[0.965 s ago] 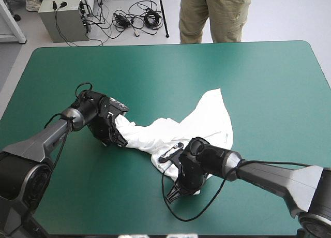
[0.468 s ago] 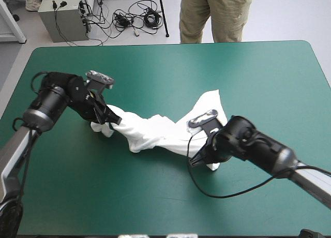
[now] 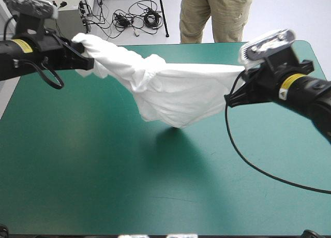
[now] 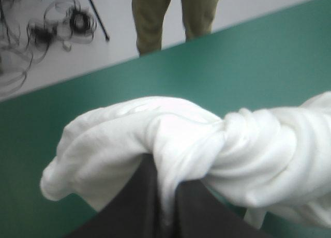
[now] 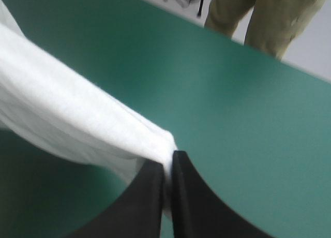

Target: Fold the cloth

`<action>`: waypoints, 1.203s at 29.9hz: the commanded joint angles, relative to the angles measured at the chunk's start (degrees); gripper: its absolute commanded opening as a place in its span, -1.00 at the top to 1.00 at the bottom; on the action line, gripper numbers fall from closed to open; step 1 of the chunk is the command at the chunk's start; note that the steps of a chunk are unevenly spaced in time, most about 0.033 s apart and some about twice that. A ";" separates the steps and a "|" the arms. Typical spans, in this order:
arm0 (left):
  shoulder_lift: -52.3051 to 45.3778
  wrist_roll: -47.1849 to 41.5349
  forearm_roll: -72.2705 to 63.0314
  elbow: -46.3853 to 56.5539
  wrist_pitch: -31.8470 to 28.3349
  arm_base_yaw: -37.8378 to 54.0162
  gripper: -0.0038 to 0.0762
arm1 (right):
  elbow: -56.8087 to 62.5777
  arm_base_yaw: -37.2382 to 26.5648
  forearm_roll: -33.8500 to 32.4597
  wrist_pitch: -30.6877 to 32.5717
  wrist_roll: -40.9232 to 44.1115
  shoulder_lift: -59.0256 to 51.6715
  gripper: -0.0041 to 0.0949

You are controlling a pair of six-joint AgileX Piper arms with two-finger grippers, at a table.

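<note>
The high view looks forward and down from behind the robot over the whole teal-green bench (image 3: 103, 186). Each wrist view sits close above its own jaws, facing the bench's far edge; all three share the T-shirt (image 3: 176, 93).

white T-shirt (image 3: 176, 95) (plain), teal-green table (image 3: 103, 186)

Left arm (image 3: 36, 56), right arm (image 3: 313, 93): black casings; yellow label (image 3: 18, 45) near each wrist; black fin-shaped tool fingers (image 5: 150, 196).
</note>
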 commanded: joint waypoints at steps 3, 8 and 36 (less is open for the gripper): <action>-2.27 2.03 -8.12 -15.92 -5.02 0.07 0.93 | -16.90 -0.48 -2.51 -6.09 -5.99 -0.86 0.95; -3.28 2.66 -8.23 -25.25 -3.81 0.07 0.93 | -27.65 -0.48 -1.07 -5.94 -8.33 0.05 0.95; -13.62 -7.15 13.05 41.19 -19.63 -7.88 0.93 | 29.69 -0.73 -0.56 -16.86 18.83 -10.81 0.95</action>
